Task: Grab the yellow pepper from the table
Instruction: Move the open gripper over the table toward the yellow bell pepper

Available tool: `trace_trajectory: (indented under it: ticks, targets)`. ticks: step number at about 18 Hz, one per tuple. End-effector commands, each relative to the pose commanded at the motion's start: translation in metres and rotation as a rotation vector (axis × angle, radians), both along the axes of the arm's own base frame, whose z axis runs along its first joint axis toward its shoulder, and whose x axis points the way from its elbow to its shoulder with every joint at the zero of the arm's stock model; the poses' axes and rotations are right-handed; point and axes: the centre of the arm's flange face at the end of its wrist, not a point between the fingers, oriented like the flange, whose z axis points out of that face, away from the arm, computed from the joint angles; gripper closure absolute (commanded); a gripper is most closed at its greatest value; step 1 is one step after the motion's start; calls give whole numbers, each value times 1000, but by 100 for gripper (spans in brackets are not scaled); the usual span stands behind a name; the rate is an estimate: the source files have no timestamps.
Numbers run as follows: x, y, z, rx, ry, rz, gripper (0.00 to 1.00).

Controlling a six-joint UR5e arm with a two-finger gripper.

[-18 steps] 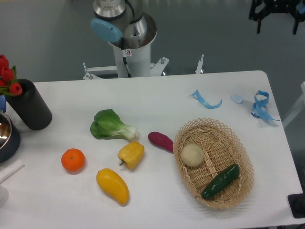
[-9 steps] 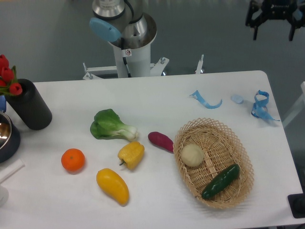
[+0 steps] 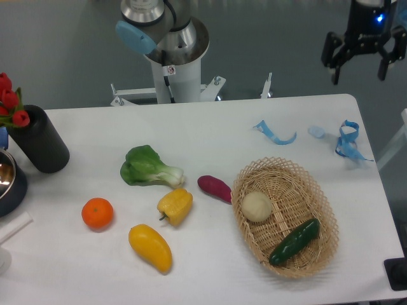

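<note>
The arm starts moving toward the pepper

The gripper [image 3: 362, 63] has come lower and nearer since a moment ago, fingers spread wide, holding nothing. The yellow pepper [image 3: 175, 206] lies far off to its side on the table [image 3: 210, 127], just beside the green cabbage [image 3: 148, 167].

The table [image 3: 210, 124] is white with rounded corners. Near its centre lies the yellow pepper [image 3: 175, 206], with a bok choy [image 3: 149, 167] just behind it and a purple vegetable [image 3: 215, 188] to its right. An orange [image 3: 97, 213] sits toward the left edge; a mango-shaped yellow fruit [image 3: 151, 247] lies near the front edge. A wicker basket [image 3: 318, 251] occupies the right side. Blue ribbon scraps [image 3: 275, 134] lie by the far right corner. A black vase [image 3: 39, 139] stands at the left edge, beside a dark bowl [image 3: 9, 184].
</note>
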Motion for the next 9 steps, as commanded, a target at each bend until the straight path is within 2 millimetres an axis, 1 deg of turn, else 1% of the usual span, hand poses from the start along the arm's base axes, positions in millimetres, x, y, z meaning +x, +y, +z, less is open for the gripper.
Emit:
trace_trajectory:
  ticks: [3, 5, 7, 8, 9]
  targets:
    - [2, 4, -1, 14, -21, 54, 0]
    - [3, 7, -2, 15, -25, 57, 0]
    - [9, 7, -14, 10, -48, 55, 0]
    - [15, 15, -19, 8, -61, 48, 0]
    - [20, 28, -26, 13, -88, 75, 0]
